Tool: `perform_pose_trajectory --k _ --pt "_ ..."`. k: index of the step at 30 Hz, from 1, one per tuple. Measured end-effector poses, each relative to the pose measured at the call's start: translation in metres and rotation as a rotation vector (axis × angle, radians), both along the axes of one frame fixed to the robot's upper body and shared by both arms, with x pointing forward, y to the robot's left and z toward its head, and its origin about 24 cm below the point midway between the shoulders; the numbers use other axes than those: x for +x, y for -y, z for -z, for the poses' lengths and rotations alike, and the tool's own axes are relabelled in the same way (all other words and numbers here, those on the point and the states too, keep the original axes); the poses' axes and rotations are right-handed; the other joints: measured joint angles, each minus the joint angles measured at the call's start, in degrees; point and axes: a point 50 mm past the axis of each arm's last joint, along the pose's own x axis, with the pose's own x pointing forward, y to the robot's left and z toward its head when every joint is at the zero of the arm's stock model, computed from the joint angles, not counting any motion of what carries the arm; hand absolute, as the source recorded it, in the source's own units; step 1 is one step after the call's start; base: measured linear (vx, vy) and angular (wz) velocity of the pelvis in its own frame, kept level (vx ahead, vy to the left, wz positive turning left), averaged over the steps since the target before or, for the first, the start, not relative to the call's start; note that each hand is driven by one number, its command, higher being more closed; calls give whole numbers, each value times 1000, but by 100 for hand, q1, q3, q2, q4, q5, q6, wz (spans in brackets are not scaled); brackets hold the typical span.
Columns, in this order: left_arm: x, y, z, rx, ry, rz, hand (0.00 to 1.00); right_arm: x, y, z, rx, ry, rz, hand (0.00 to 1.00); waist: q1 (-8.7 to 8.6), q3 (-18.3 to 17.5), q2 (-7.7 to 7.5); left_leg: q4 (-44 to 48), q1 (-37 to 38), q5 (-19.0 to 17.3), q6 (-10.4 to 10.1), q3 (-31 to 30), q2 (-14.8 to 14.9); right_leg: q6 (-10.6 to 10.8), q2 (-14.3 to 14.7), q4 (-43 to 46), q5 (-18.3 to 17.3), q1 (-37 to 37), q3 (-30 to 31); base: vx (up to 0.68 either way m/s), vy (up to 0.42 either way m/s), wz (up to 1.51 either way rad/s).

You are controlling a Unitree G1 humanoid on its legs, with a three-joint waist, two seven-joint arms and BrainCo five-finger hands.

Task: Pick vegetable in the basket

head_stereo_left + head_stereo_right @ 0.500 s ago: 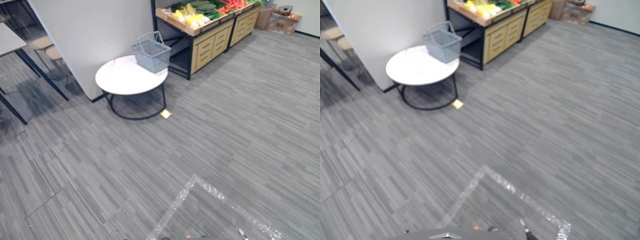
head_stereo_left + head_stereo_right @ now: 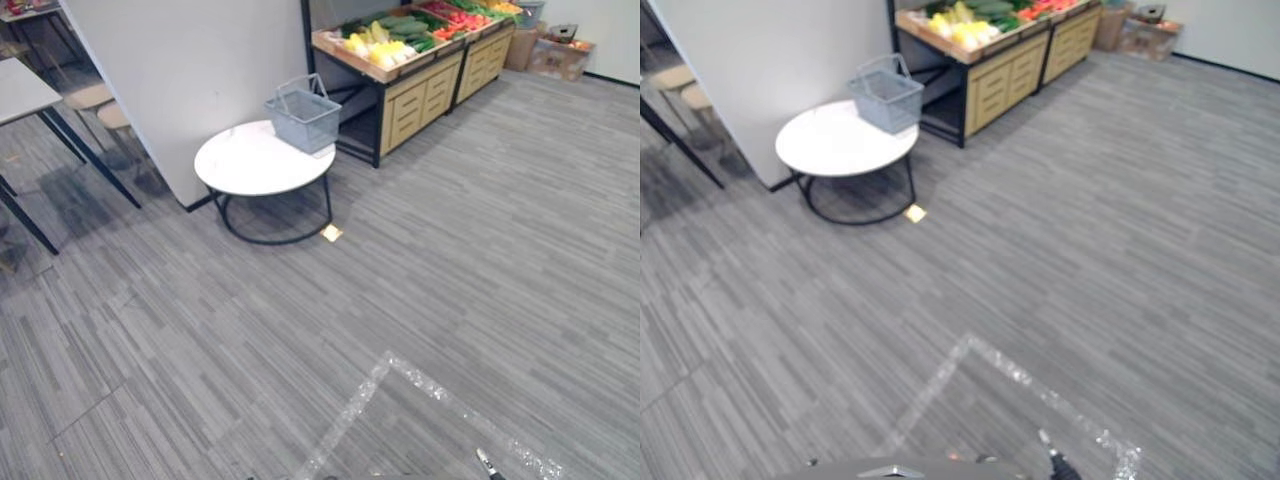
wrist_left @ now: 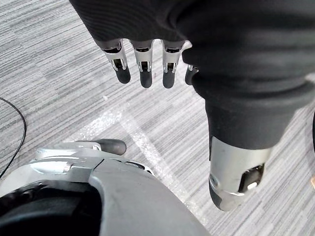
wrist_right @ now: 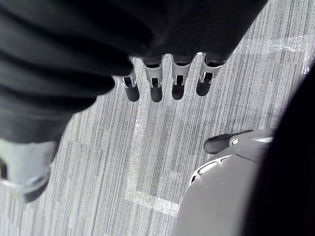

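Left eye view: grey basket [image 2: 303, 115] on a round white counter [image 2: 245, 165], far left.
Its handles stand raised, and it sits at the counter's far right edge. Yellow, green and red vegetables [image 2: 390, 38] lie on the wooden stand [image 2: 420, 85] just beyond. Left hand [image 3: 144, 69] and right hand [image 4: 156, 84] hang above the floor [image 2: 450, 250], fingers straight, apart, holding nothing.

The left hand [image 3: 145, 69] hangs over a grey striped carpet floor [image 3: 59, 64], holding nothing. Its fingers [image 3: 169, 73] stick out from under the dark ribbed cover in a loose, nearly straight row with small gaps between them, and their dark tips touch nothing. The thumb [image 3: 236, 172] stands well apart from them, also straight. Below the fingertips a pale, glittery strip of tape [image 3: 142, 142] runs across the carpet and bends at a corner.
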Motion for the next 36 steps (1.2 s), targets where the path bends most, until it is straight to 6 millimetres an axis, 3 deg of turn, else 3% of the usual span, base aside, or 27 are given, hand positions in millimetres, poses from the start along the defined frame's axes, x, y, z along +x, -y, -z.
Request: perform_pose_trajectory --k 31,35,36 --pt "4 -3 -1 14 10 -20 0 7 -1 -1 -14 13 -49 0 3 45 -49 -3 96 -64 -33 277 29 -15 41 -127 44 84 156 -4 -16 -3" --pt "9 -2 -1 19 22 -41 0 8 1 -1 -19 16 -50 0 -2 63 8 15 -25 -69 -27 291 44 -23 47 -38 40 -101 160 21 -15 -3" --pt "13 -2 -1 23 29 -38 0 12 3 -2 -27 25 -53 0 1 82 16 33 -114 -59 -20 298 66 -116 45 216 -44 -303 161 45 -20 -6"
